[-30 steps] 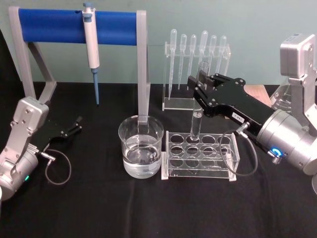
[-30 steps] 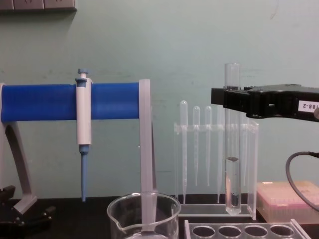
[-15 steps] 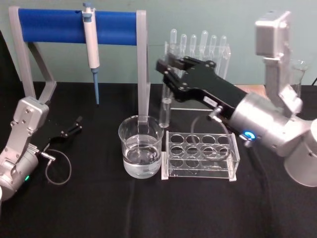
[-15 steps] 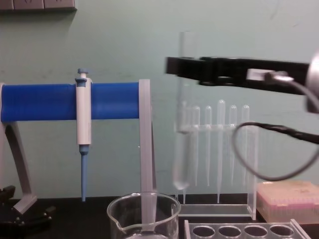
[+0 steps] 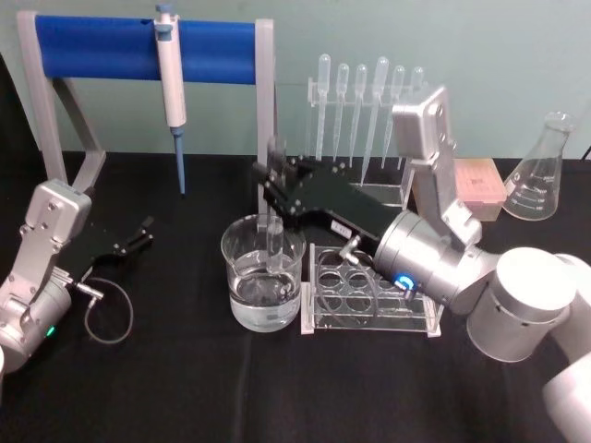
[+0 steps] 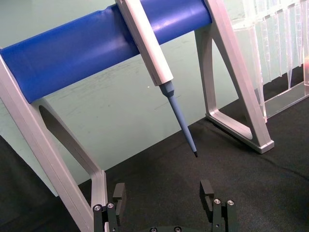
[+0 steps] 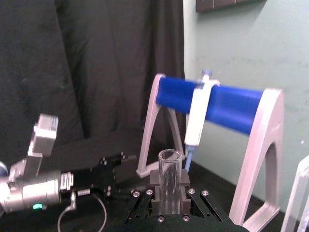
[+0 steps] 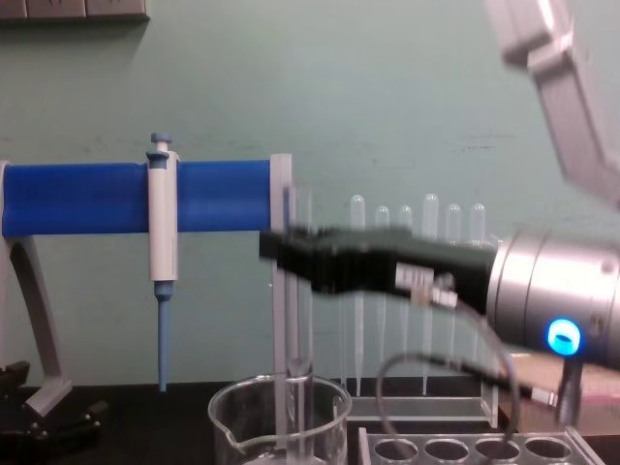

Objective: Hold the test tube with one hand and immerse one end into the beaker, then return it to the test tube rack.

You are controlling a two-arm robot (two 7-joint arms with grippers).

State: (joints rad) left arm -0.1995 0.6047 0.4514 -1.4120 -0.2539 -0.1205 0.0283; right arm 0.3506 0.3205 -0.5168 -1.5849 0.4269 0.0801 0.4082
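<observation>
Right gripper [image 5: 273, 187] reaches in over the black surface [image 5: 185, 388], its jaws clamped on the upper part of the test tube. The left gripper [image 5: 140, 233] rests at the left with its fingers apart. The beaker [image 5: 242, 293] stands just beside the rack [image 5: 373, 288]. The test tube [image 5: 274, 242] hangs upright, its lower end down inside the beaker.

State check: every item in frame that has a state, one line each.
beaker: upright, part-filled with clear liquid
test tube: upright, lower end inside the beaker; liquid contact unclear
right gripper: fingers shut on the test tube
test tube rack: visible holes empty
left gripper: fingers open, parked at the left of the table
pipettor: hanging on the blue bar
pipettes: upright in their clear stand
flask: upright
</observation>
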